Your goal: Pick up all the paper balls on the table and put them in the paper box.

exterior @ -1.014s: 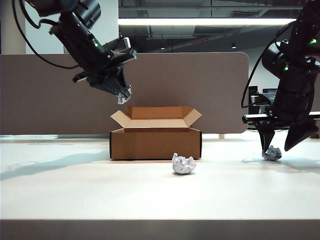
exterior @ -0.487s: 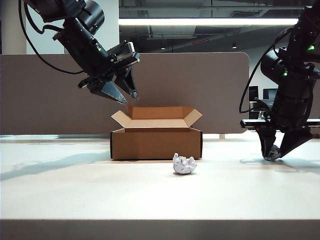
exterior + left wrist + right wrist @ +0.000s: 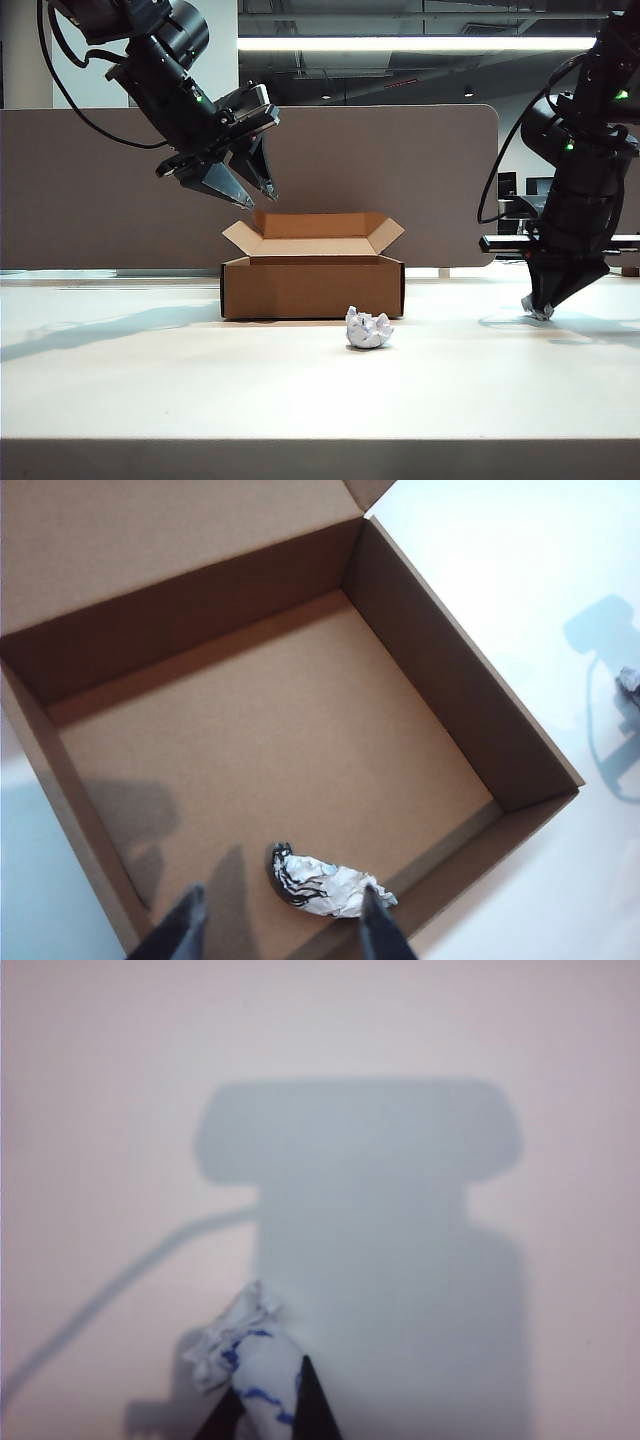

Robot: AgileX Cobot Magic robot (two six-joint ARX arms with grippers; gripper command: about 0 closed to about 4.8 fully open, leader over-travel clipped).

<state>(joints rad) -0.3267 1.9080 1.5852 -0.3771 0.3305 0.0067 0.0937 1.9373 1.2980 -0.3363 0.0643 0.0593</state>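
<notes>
Pinching a ball (image 3: 245, 1360) w/ my right claw (image 3: 541, 308), well to the right of the box (image 3: 312, 286) in the ext. view, tips down at the table (image 3: 200, 390). Jaws are narrow, shut on the ball. To do this step well, I judge: be sure the grip is firm before lifting, rise straight, clear the box's right flap, let go only once over the middle.

My left claw (image 3: 243, 187) hangs above the box's left flap, jaws part open, holding nothing.

A third ball (image 3: 367, 328) lies loose on the table just in front of the box, not yet picked.

Views differ: only the left wrist cam looks into the box, showing a ball (image 3: 328, 883) on its floor near one wall, between my left fingertips (image 3: 183, 920). The ext. view hides that inside. Right wrist cam shows white paper w/ blue marks squeezed between the tips; from outside it's a mere speck.
</notes>
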